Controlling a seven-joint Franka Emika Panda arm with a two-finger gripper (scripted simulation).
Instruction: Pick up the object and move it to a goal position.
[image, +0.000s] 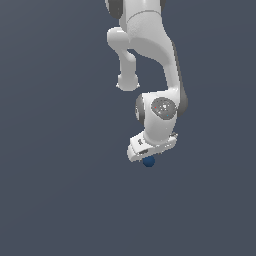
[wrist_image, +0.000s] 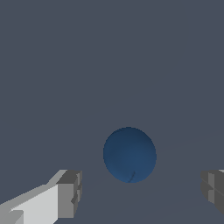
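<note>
1. Wrist view shows the gripper (wrist_image: 140, 194) with its two fingers spread wide; a clear gap lies between each finger and the ball (wrist_image: 129, 154).
2. One finger (wrist_image: 68, 194) is grey at its tip with a white body behind it; only the grey tip of the other finger (wrist_image: 213, 190) shows at the picture's edge.
3. Relative to the gripper, the ball sits ahead of the two fingertips, a little nearer the white-backed finger, and touches neither.
4. It is a small, smooth, dark blue sphere with a faint dark mark near its lower edge.
5. It rests against the plain grey-blue ground (wrist_image: 109, 65), which fills the rest of the wrist view.
6. In the exterior view, the white arm (image: 150, 35) reaches down from the top of the picture, and its wrist (image: 159, 112) bends so that the hand points downward.
7. There the ball (image: 148, 162) peeks out just below the gripper (image: 148, 156), partly hidden by the hand's white body.
8. From this angle the fingers themselves cannot be made out, and I cannot tell whether the ball lies on the ground (image: 55, 190) or hangs above it.
</note>
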